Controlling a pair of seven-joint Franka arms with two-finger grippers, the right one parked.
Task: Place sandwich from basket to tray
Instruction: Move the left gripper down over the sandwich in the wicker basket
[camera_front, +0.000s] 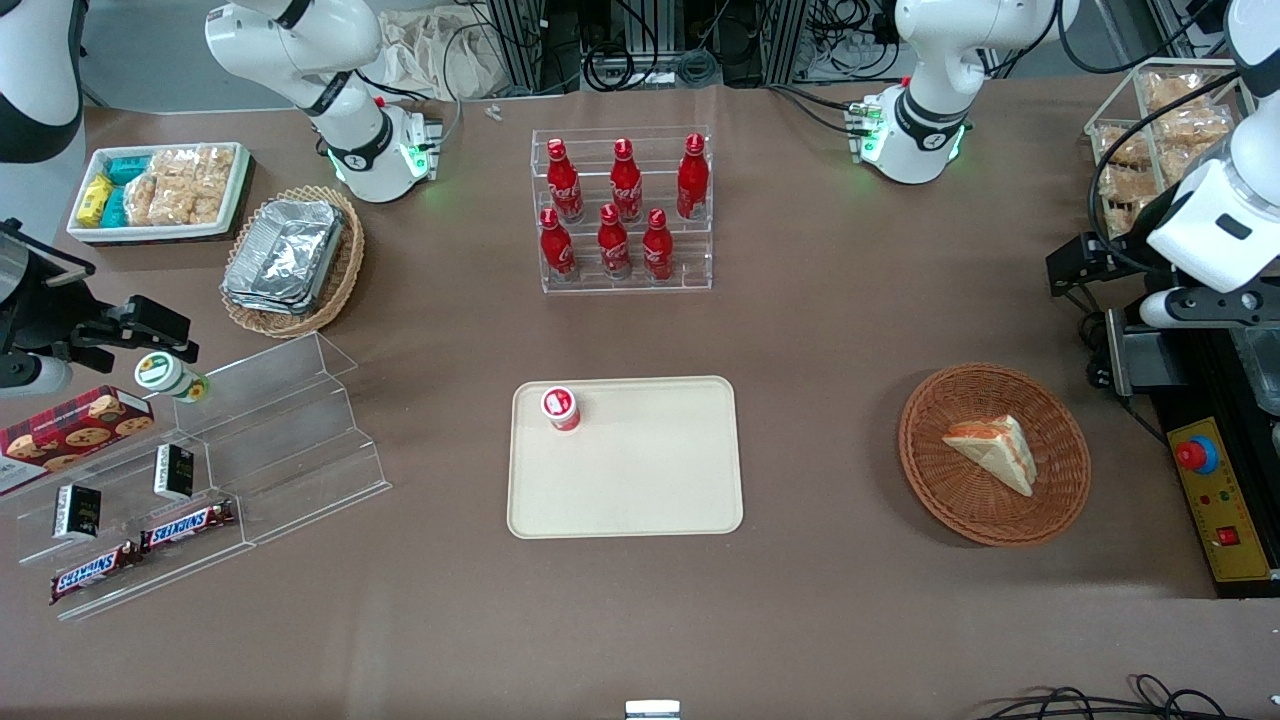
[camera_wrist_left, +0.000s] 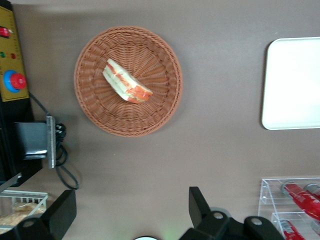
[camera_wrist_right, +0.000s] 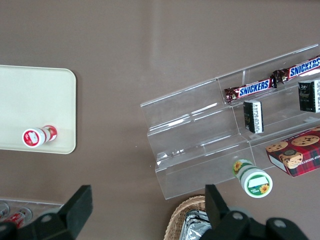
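The sandwich is a pale triangular wedge with orange-red and green filling. It lies in the round reddish-brown basket toward the working arm's end of the table. Both also show in the left wrist view, the sandwich in the middle of the basket. The cream tray lies mid-table and carries a small red-and-white cup at one corner; the tray's end shows in the left wrist view. My left gripper is open and empty, raised above the table, farther from the front camera than the basket.
A clear rack of red bottles stands farther back than the tray. A yellow control box with a red button and cables lie beside the basket. A clear stepped shelf with snacks, a tan oval basket of foil containers and a white snack bin are at the parked arm's end.
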